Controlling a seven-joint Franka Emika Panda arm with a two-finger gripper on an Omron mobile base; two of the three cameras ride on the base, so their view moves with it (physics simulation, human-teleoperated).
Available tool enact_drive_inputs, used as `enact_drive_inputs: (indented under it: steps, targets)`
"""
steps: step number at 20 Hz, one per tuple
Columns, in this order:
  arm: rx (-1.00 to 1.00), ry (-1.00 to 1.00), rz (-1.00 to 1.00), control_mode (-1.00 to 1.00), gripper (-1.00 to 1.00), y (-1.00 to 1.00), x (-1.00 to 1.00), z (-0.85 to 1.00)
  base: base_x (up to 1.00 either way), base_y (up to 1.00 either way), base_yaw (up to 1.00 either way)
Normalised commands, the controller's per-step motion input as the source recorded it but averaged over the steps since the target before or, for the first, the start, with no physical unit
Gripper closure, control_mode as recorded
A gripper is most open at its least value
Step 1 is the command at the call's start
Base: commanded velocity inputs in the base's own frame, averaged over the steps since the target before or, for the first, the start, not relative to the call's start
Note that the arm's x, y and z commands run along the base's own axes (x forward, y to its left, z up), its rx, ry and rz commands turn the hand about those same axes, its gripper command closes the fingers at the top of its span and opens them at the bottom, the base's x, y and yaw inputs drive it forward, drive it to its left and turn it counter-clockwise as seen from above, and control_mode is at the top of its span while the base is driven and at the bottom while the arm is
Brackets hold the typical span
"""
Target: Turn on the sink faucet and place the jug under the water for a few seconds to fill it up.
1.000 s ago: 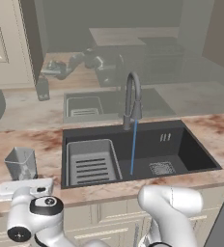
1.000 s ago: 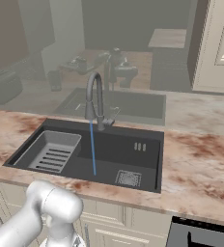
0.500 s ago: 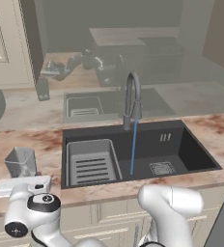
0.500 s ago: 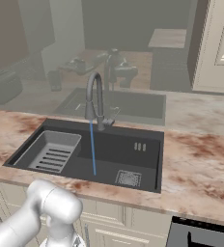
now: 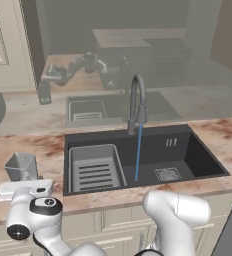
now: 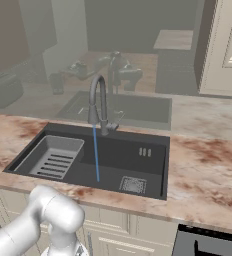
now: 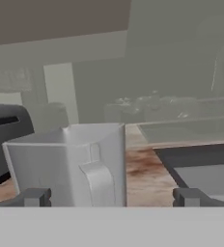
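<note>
Hardly shifting since half a second ago: arm staying low at the left, water (image 5: 138, 152) running on from the sink faucet (image 5: 136, 102) into the sink (image 5: 188, 155). Approaching the jug (image 7: 73, 164), standing on the counter left of the basin. Gripper (image 7: 111, 197) spread wide, holding nothing. Next, judging: advancing, centring on the jug, then closing.

Home kitchen, rendered. Evidence: black recessed sink (image 5: 198, 155) set in mottled pink-beige stone tabletop (image 6: 208, 170), grey ribbed rack insert (image 5: 94, 167) in basin, dark gooseneck faucet (image 5: 136, 102) with blue water stream (image 5: 138, 152) running. Cream panelled cabinet doors (image 6: 133, 240) below tabletop, cream wall cupboard (image 6: 223, 45) above. Dark toaster (image 7: 7, 137) on tabletop, beyond hand, to its left in hand view.
</note>
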Motion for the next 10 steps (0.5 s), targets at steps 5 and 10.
enact_drive_inputs:
  steps: [5,10]
  targets:
    - [0.00,0.00,0.00,-1.00,-1.00,0.15,0.14,-0.12,0.00,0.00,0.00]
    - [0.00,0.00,0.00,-1.00,-1.00,0.03,0.00,-0.09,0.00,0.00,0.00]
